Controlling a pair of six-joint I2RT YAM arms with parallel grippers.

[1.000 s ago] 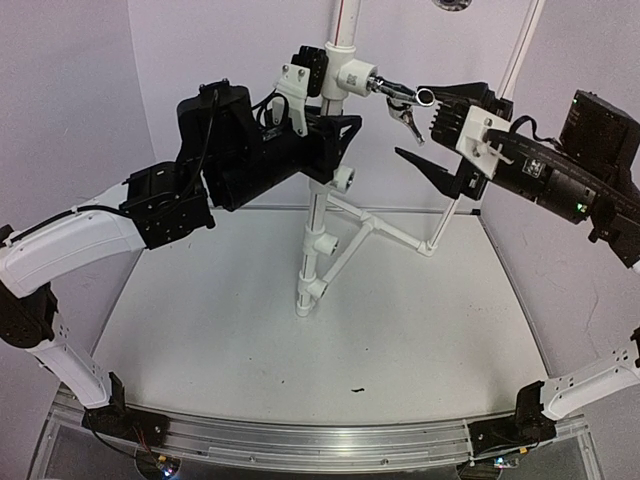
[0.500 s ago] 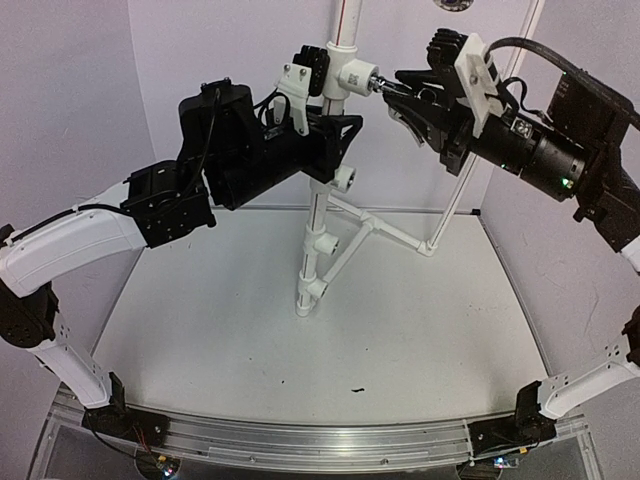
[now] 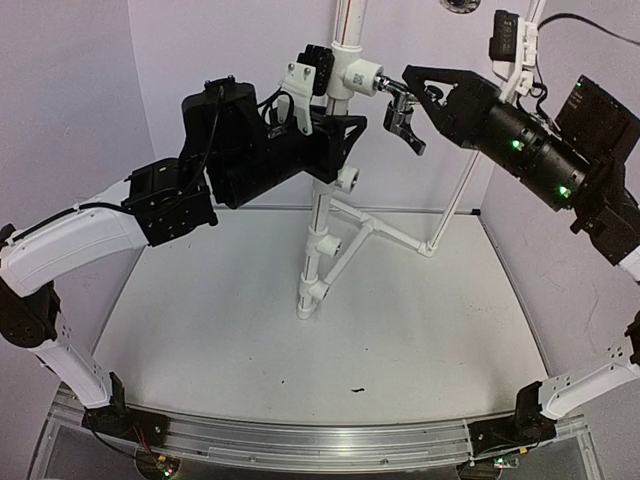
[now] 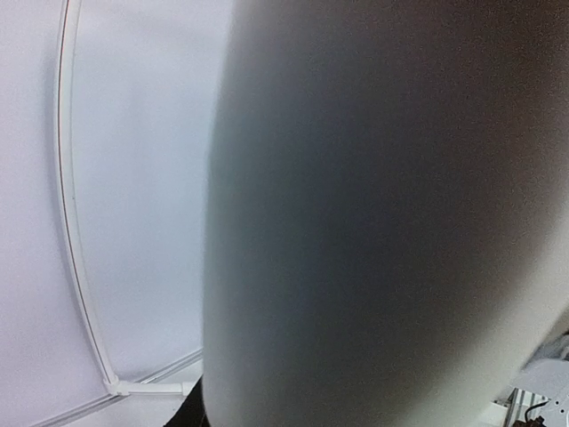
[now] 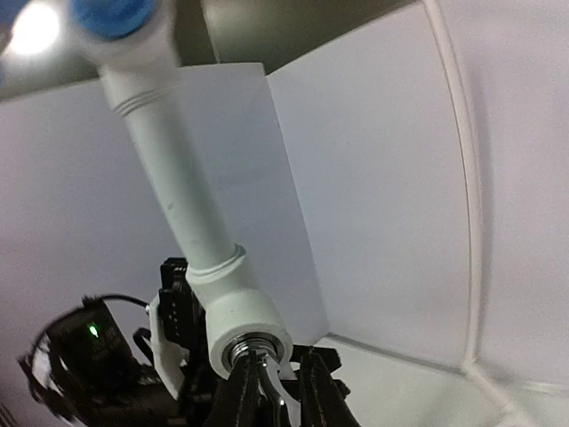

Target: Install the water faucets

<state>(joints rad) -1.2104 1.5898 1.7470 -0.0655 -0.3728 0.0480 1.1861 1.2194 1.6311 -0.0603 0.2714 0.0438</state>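
Note:
A chrome water faucet (image 3: 392, 93) sticks out to the right of the top white tee fitting (image 3: 355, 75) on the upright pipe (image 3: 318, 215). My right gripper (image 3: 405, 98) is shut on it. In the right wrist view the two dark fingers (image 5: 238, 391) flank the chrome faucet (image 5: 283, 402), whose threaded end sits in the tee's socket (image 5: 244, 316). My left gripper (image 3: 330, 122) is clamped on the upright pipe just below that tee. The left wrist view is almost filled by the blurred pipe (image 4: 391, 222); only the dark tip of a finger shows at the bottom edge.
Lower on the stand are three more tee fittings (image 3: 345, 180) (image 3: 325, 243), a foot (image 3: 305, 300) and a diagonal brace (image 3: 385, 228). A thin white rod (image 3: 465, 190) leans behind my right arm. Enclosure walls close in on three sides.
The right gripper, open beside the faucet a second ago, has moved in, rolled its wrist and shut on the faucet. The left arm has stayed on the pipe.

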